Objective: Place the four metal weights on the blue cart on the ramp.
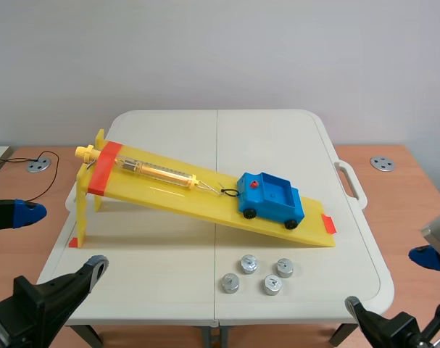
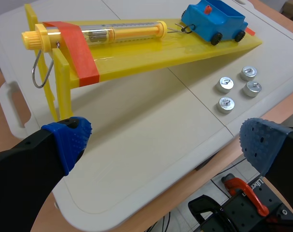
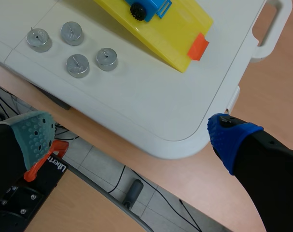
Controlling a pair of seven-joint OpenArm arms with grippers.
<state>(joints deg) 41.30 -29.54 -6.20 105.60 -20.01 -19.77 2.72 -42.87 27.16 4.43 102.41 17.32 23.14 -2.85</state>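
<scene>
While the blue cart (image 1: 272,198) sits low on the yellow ramp (image 1: 169,194) (hooked to a spring scale (image 1: 158,172) at its ten o'clock), the four metal weights (image 1: 248,263) lie clustered on the white table (image 1: 169,283), at six o'clock from the cart. The left gripper (image 2: 165,142) has its fingers wide apart, holding nothing; the right gripper (image 3: 132,135) is likewise spread and empty.

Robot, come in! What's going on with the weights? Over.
Left gripper, right gripper open, empty. Four round metal weights on white table, beside yellow ramp. Blue toy cart unloaded, unblocked.
</scene>
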